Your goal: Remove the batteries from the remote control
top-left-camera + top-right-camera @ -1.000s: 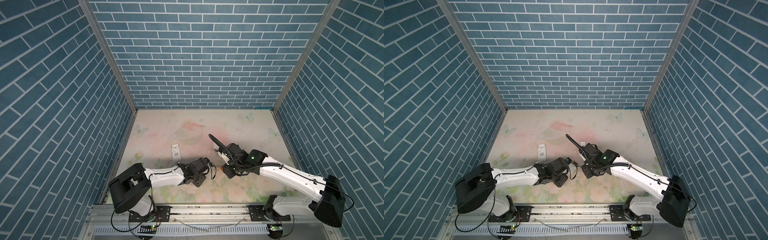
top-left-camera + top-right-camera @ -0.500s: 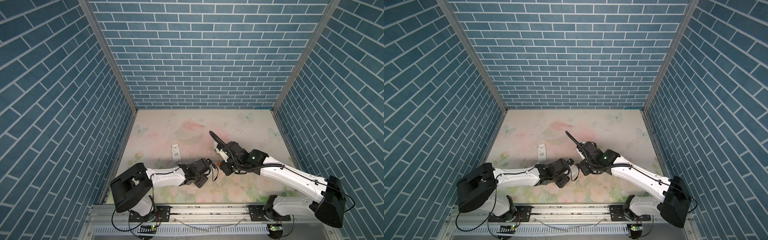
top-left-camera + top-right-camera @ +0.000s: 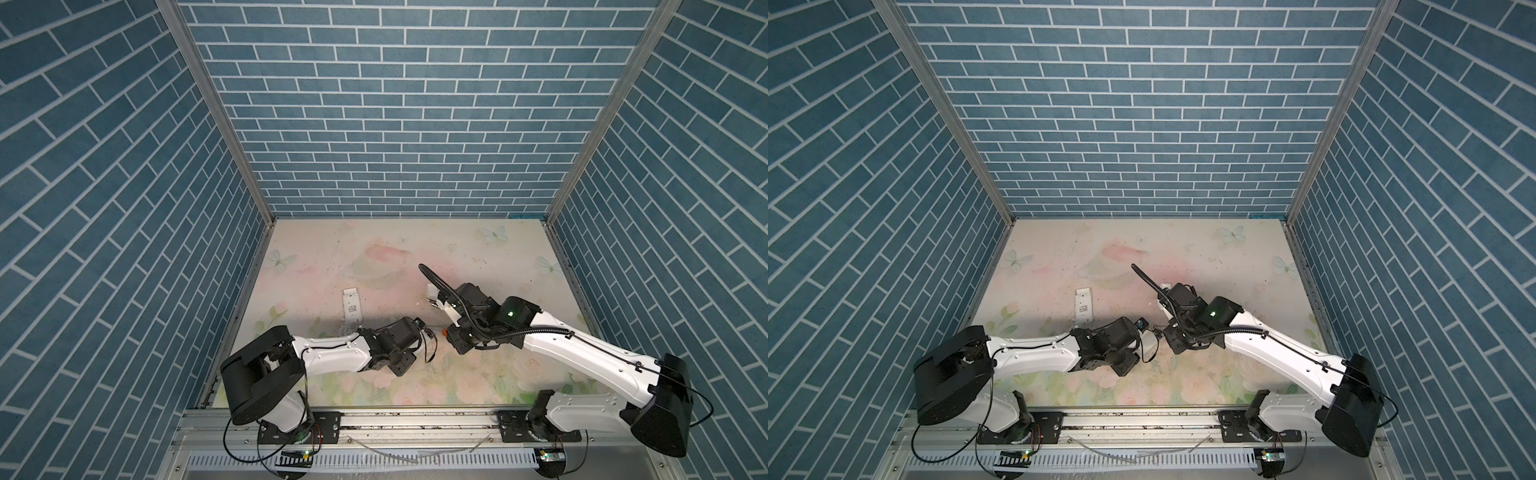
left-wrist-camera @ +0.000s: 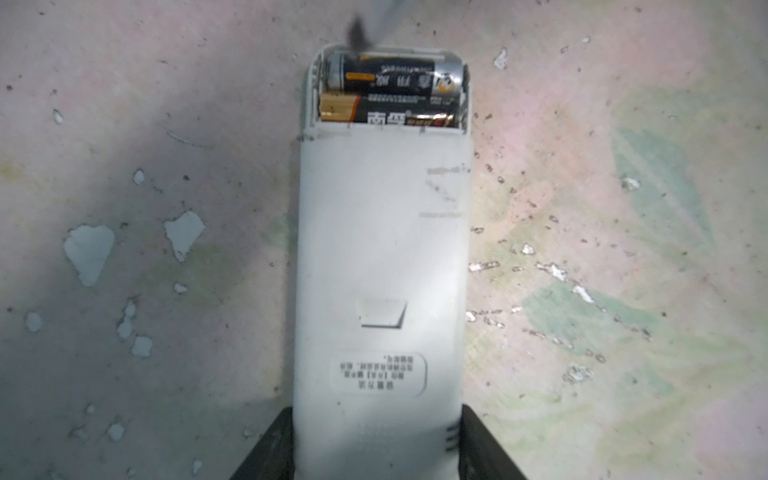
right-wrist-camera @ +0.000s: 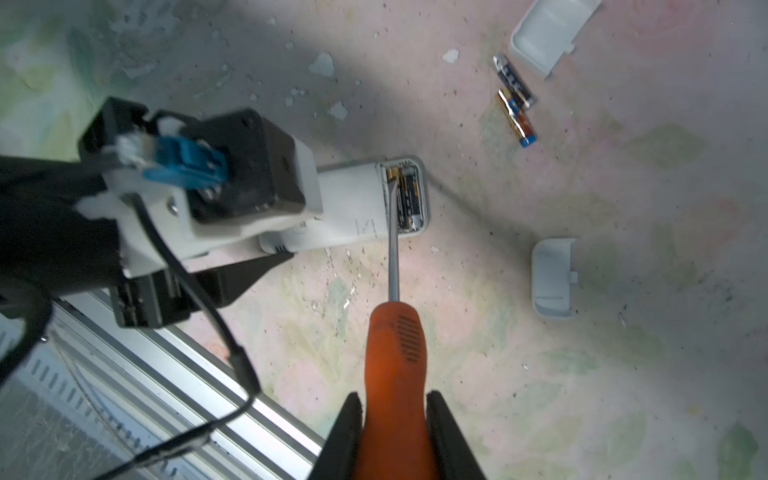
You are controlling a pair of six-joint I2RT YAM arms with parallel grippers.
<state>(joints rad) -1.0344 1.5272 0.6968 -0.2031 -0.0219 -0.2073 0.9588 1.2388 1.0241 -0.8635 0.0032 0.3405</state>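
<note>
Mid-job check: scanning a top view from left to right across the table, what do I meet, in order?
Left arm's base → spare remote lying flat → held remote → right pincer → right arm's base. White cover omitted: it overlaps the right pincer.

Bright even top views, soft wrist views, shadowed mat (image 4: 124,124), glare on batteries (image 4: 390,89)

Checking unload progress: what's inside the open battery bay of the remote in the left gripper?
Two batteries lie side by side in the remote's bay. The screwdriver blade reaches over the bay. The bay floor beneath the batteries is covered.
</note>
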